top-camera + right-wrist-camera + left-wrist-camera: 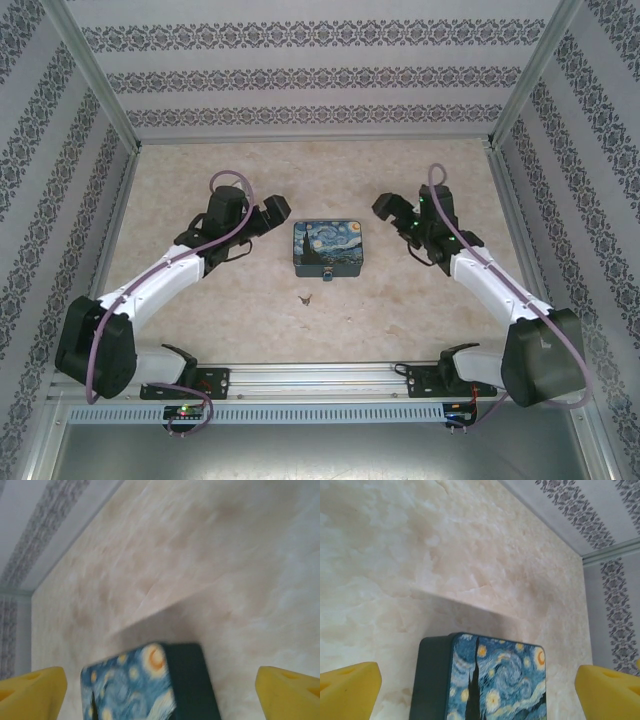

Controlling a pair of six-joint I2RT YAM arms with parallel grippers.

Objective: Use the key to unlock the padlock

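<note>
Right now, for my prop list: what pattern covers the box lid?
The box lid shows a Starry Night print, clearest from the left wrist.

My fingertips (350, 687) are bright yellow. The tin (500, 680) wears a swirling blue night-sky painting with yellow stars and has dark green sides. The tabletop (420, 555) is marbled beige; the walls (300, 70) are pale grey with dark floral stripes.
</note>
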